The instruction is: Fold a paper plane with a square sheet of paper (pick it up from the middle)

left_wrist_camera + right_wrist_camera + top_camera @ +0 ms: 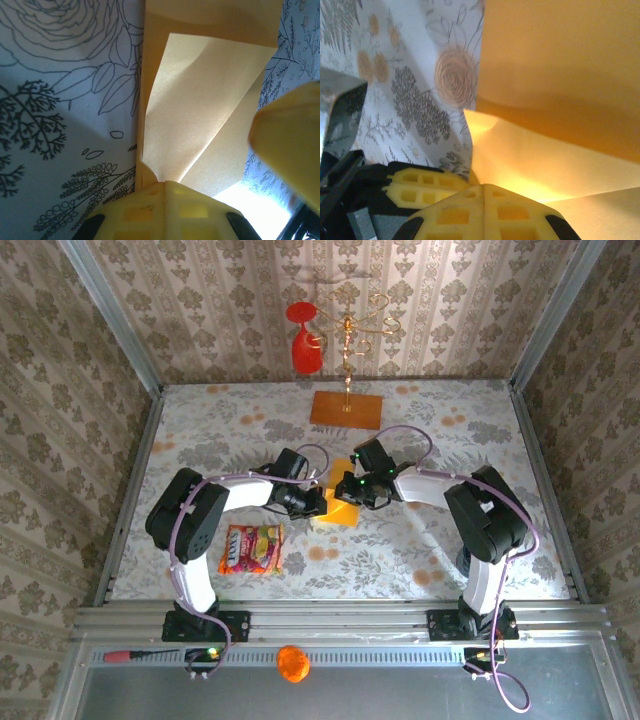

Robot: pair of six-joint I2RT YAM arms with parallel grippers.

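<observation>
1. my left gripper point(318, 502) has its jaws pressed together on an edge of the square sheet of paper point(343, 510). in the left wrist view the yellow pads point(145, 210) meet at a seam, and a pale flap rises straight out of them.
2. my right gripper point(352, 486) is clamped just as tight on the same sheet from the opposite side. its wrist view shows a raised fold running into the closed tips.
3. the sheet sits between the two grippers near the middle of the flowered tablecloth point(430, 430), partly folded, with one flap standing above the layer beneath.
4. a snack packet point(252, 548) lies near my left arm. a brownish-orange board point(346, 409) with a gold stand sits at the far edge, and patterned wallpaper point(200, 300) closes in the sides.
5. from above, my wrists cover part of the sheet, so i cannot read its full outline. a blurred yellow shape point(292, 145) at the right of the left wrist view is too close to identify.
</observation>
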